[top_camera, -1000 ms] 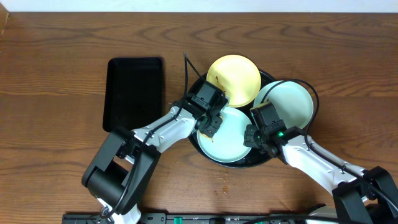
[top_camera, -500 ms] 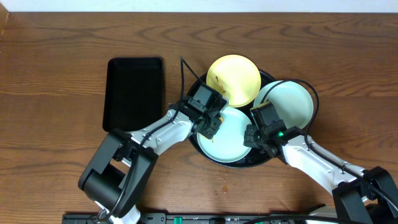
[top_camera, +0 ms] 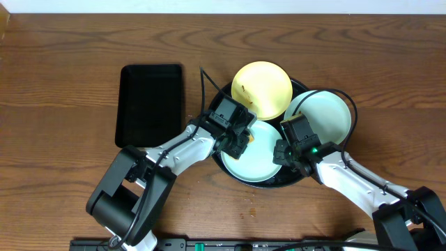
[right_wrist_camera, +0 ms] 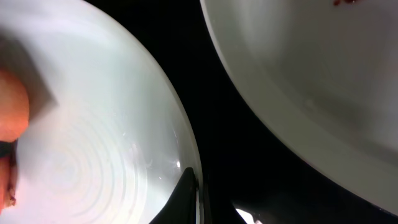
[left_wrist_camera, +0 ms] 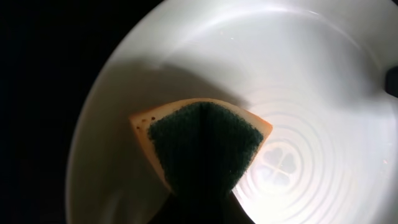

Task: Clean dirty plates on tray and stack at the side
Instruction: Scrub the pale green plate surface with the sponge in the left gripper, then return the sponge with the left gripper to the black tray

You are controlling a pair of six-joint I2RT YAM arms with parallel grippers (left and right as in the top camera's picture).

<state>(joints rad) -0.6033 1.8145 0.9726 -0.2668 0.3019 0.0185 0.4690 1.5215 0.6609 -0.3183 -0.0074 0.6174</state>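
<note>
The round black tray (top_camera: 296, 176) holds three plates: a pale yellow plate (top_camera: 265, 87) at the back, a mint-white plate (top_camera: 324, 115) at the right, and a mint-white plate (top_camera: 258, 159) at the front. My left gripper (top_camera: 239, 143) is shut on a yellow sponge with a green scrub face (left_wrist_camera: 202, 140) and presses it on the front plate (left_wrist_camera: 311, 93). My right gripper (top_camera: 281, 155) is shut on that plate's right rim (right_wrist_camera: 189, 155). The right plate (right_wrist_camera: 298, 68) shows small red-brown specks at its top edge.
A smaller rectangular black tray (top_camera: 151, 103) lies on the wooden table (top_camera: 70, 84) to the left of the round tray. Both arms reach in from the front edge.
My left gripper with the sponge has shifted slightly toward the front across the front plate. My right gripper has not moved.
</note>
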